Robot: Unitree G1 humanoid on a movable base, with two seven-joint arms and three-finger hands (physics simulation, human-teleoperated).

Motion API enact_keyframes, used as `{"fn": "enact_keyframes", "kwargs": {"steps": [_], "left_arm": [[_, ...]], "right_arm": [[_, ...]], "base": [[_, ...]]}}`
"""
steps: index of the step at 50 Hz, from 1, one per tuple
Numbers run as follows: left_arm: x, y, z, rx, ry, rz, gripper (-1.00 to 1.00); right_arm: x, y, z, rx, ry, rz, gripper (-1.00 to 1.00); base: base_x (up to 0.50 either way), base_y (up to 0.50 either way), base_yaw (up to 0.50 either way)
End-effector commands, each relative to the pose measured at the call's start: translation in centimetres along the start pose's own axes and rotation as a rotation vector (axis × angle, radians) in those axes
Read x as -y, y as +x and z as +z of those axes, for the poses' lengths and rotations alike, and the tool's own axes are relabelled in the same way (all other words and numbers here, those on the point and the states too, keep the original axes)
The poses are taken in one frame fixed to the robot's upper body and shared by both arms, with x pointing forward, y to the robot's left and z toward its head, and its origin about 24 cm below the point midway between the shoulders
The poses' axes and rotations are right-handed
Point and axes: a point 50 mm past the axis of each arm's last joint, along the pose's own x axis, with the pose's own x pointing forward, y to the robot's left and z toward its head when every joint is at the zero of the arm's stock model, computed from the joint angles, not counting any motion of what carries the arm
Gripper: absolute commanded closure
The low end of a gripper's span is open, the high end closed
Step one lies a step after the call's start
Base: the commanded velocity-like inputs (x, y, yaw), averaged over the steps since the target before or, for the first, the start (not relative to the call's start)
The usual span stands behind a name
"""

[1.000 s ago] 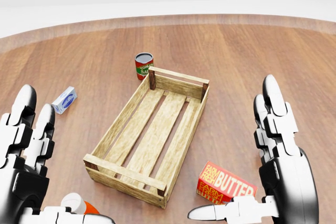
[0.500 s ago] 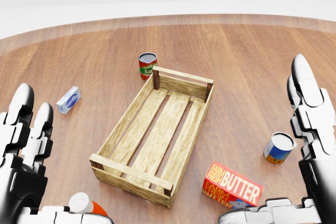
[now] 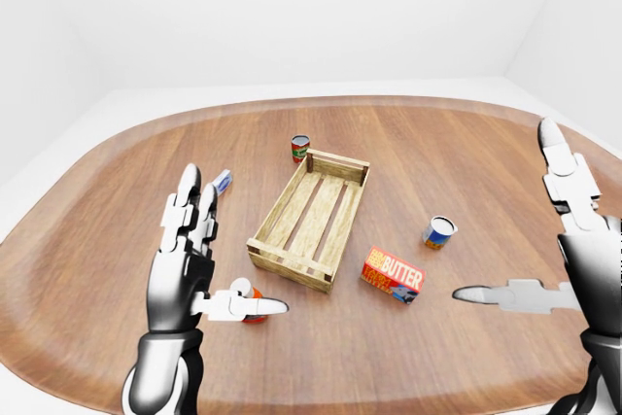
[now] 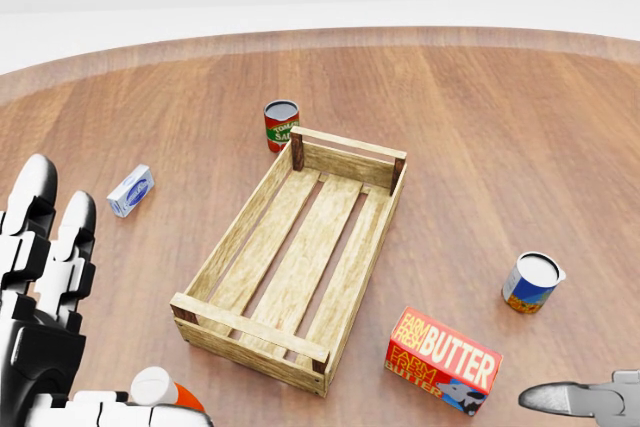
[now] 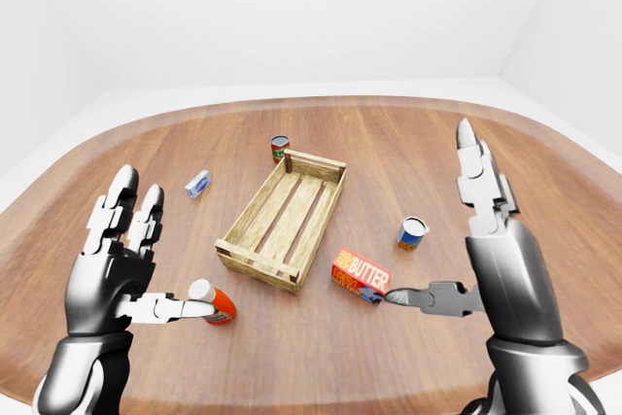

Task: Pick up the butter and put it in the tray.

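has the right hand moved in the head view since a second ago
Yes. The right hand has swung toward the right edge of the head view, away from the tray; only a fingertip shows now.

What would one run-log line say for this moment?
butter: on table, ungrasped | tray: empty | right hand: open beside butter | left hand: open

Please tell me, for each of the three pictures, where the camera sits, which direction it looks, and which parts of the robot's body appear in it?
Left-eye view: on the head, looking down over the table; shows the left robot hand, the right robot hand and both forearms.
Head view: on the head, closer and steeper on the tray; only left fingers and a right fingertip show.
Right-eye view: the pair's other eye, nearly the same picture, things shifted left.
All share the tray, the butter and the cans.
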Motion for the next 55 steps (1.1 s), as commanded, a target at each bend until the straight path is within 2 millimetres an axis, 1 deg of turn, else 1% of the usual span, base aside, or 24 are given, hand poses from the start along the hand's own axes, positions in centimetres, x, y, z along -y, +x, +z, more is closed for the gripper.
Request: {"fn": "enact_keyframes", "kwargs": {"steps": [1,3,6,10,15,17,18,19,22,26,32,40,41,47,52,54,55], "left_arm": [[-0.1,0.0,0.1,0.006,0.0,0.004,-1.0],[-0.1,0.1,-0.1,-0.002,0.0,0.004,-1.0],[-0.1,0.1,-0.2,-0.003,0.0,0.005,-1.0],[-0.3,0.2,-0.1,0.004,0.0,0.009,-1.0],[-0.1,0.2,-0.1,0.0,0.0,0.007,-1.0],[-0.1,0.1,-0.2,-0.005,0.0,0.006,-1.0],[-0.1,0.1,-0.2,-0.005,0.0,0.007,-1.0],[-0.2,0.2,-0.2,-0.003,0.0,0.007,-1.0],[-0.3,0.3,-0.3,-0.003,0.0,0.009,-1.0],[-0.2,0.3,-0.2,-0.001,0.001,0.009,-1.0],[-0.3,0.2,-0.1,0.001,0.001,0.009,-1.0],[-0.3,0.3,-0.1,0.005,0.002,0.01,-1.0],[-0.3,0.3,-0.1,0.005,0.002,0.011,-1.0],[-0.3,0.3,0.0,0.006,0.002,0.01,-1.0],[-0.3,0.4,-0.2,0.002,0.002,0.01,-1.0],[-0.3,0.3,-0.1,0.004,0.002,0.01,-1.0],[-0.4,0.3,0.0,0.007,0.002,0.011,-1.0]], "right_arm": [[0.0,-0.1,-0.3,0.025,-0.082,0.112,-1.0],[-0.7,0.4,-2.2,-0.02,-0.034,0.177,-1.0],[-1.2,0.6,-3.7,-0.061,0.005,0.225,-1.0],[-2.2,0.6,-6.7,-0.169,0.066,0.262,-1.0],[-2.5,0.6,-8.2,-0.218,0.092,0.27,-1.0],[-2.9,0.8,-9.1,-0.25,0.108,0.277,-1.0],[-2.9,0.8,-9.2,-0.251,0.109,0.277,-1.0],[-3.2,0.9,-9.8,-0.272,0.112,0.282,-1.0],[-3.6,1.2,-10.6,-0.298,0.119,0.291,-1.0],[-4.0,1.2,-11.0,-0.31,0.121,0.305,-1.0],[-5.3,0.6,-13.4,-0.413,0.151,0.338,-1.0],[-6.3,-0.4,-14.9,-0.493,0.16,0.367,-1.0],[-6.6,-0.5,-15.5,-0.516,0.163,0.372,-1.0],[-7.5,-0.1,-15.9,-0.525,0.172,0.394,-1.0],[-8.0,-0.2,-16.6,-0.552,0.18,0.405,-1.0],[-8.5,-0.4,-17.2,-0.582,0.178,0.413,-1.0],[-9.2,-0.7,-17.8,-0.611,0.184,0.425,-1.0]], "base": [[0.0,0.0,0.0],[0.0,0.0,0.0],[0.0,0.0,0.0],[0.0,0.0,0.0],[0.0,0.0,0.0],[0.0,0.0,0.0],[0.0,0.0,0.0],[0.0,0.0,0.0],[0.0,0.0,0.0],[0.0,0.0,0.0],[0.0,0.0,0.0],[0.0,0.0,0.0],[0.0,0.0,0.0],[0.0,0.0,0.0],[0.0,0.0,0.0],[0.0,0.0,0.0],[0.0,0.0,0.0]]}}
